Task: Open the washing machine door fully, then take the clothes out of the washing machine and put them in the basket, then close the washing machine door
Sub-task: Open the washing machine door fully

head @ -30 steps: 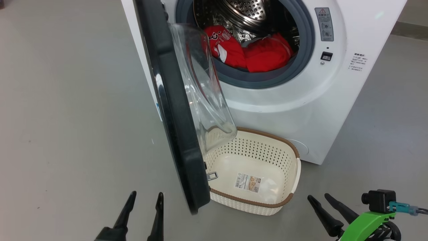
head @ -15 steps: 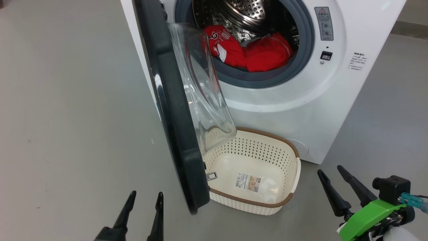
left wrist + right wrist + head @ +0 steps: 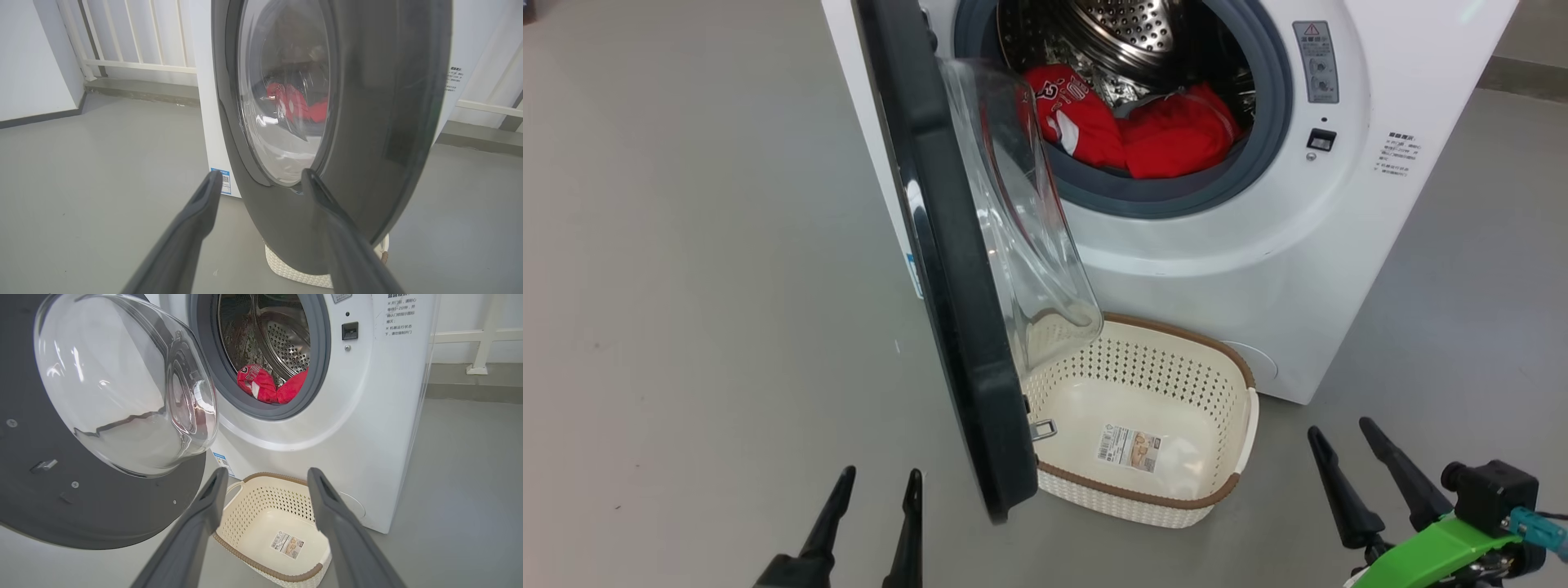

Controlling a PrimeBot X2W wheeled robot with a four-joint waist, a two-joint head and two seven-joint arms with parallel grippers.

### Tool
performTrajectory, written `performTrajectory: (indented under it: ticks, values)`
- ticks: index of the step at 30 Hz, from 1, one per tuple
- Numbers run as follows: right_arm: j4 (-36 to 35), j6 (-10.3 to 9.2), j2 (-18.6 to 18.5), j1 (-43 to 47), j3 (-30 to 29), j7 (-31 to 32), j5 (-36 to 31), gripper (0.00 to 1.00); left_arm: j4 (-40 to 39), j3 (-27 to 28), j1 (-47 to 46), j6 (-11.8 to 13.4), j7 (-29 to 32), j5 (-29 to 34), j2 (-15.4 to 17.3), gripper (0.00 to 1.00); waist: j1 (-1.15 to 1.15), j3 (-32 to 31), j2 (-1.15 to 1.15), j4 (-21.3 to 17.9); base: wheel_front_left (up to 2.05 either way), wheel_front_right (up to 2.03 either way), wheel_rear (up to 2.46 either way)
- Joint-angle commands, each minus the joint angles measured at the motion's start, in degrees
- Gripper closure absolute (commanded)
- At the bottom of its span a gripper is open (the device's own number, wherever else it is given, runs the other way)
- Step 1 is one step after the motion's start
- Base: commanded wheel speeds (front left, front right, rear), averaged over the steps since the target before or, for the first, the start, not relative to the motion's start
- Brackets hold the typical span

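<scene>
Clothes [image 3: 1143,135], red with white print, lie heaped at the bottom of the steel drum [image 3: 1131,28], in the upper middle of the head view, against the grey gasket [image 3: 1176,200]. The washing machine [image 3: 1258,269] takes up the upper right of that frame. The washing machine door [image 3: 956,327] stands open and nearly edge-on to the camera. Its black rim runs from the top centre down to the lower middle. Its clear glass bowl [image 3: 1021,229] bulges to the right, over the left end of the basket [image 3: 1143,498]. That basket sits on the grey floor [image 3: 686,286] just in front of the machine, lower centre, with a sticker [image 3: 1128,446] on its bottom.

The left gripper [image 3: 883,471] is at the bottom edge, left of the door's lower end, with its fingers spread apart. In the left wrist view they point at the door's outer face from close by. Whether the right-hand finger touches the rim cannot be told.

The right gripper [image 3: 1339,426] is at the lower right, beside the basket's right end, also spread wide. In the right wrist view the basket shows between its fingers at lower centre, and the clothes show above it in the drum opening.
</scene>
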Motion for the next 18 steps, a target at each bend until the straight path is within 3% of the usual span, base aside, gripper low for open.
performTrajectory:
  ticks: [1, 14, 15, 16, 17, 18]
  values:
    - [-1.23, 0.29, -0.68, 0.18, 0.76, -0.77, -0.84, 0.0, -1.55, 1.92, -0.59, -0.14, -0.7, 0.11, 0.34, 0.0, 0.0, -0.02, 0.0, 0.01, 0.0, 0.0, 0.0]
    - [-0.47, 0.29, 0.26, 1.57, -0.28, -0.77, -3.17, 0.0, -2.06, 2.05, -0.79, -0.04, -0.7, -1.18, 0.34, 0.0, 0.0, 0.04, 0.0, -0.18, 0.0, 0.0, 0.0]
    - [-0.48, 0.29, 0.31, 1.55, -0.4, -0.77, -3.16, 0.0, -2.36, 2.27, -0.79, -0.07, -0.7, -1.76, 0.34, 0.24, 0.0, -0.03, 0.0, -0.2, 0.0, 0.0, 0.0]
    - [-0.49, 0.29, 0.36, 1.54, -0.5, -0.77, -3.17, 0.0, -2.58, 2.52, -0.8, -0.11, -0.7, -2.1, 0.34, 0.62, 0.0, -0.06, 0.0, -0.21, 0.0, 0.0, 0.0]
    - [-0.53, 0.29, 0.4, 1.52, -0.66, -0.77, -3.24, 0.0, -2.94, 2.91, -0.87, -0.16, -0.7, -2.68, 0.34, 0.9, 0.0, -0.07, 0.0, -0.22, 0.0, 0.0, 0.0]
    - [-0.59, 0.29, 0.45, 1.52, -0.85, -0.77, -3.35, 0.0, -3.43, 3.42, -0.99, -0.19, -0.7, -3.52, 0.34, 1.0, 0.0, -0.07, 0.0, -0.2, 0.0, 0.0, 0.0]
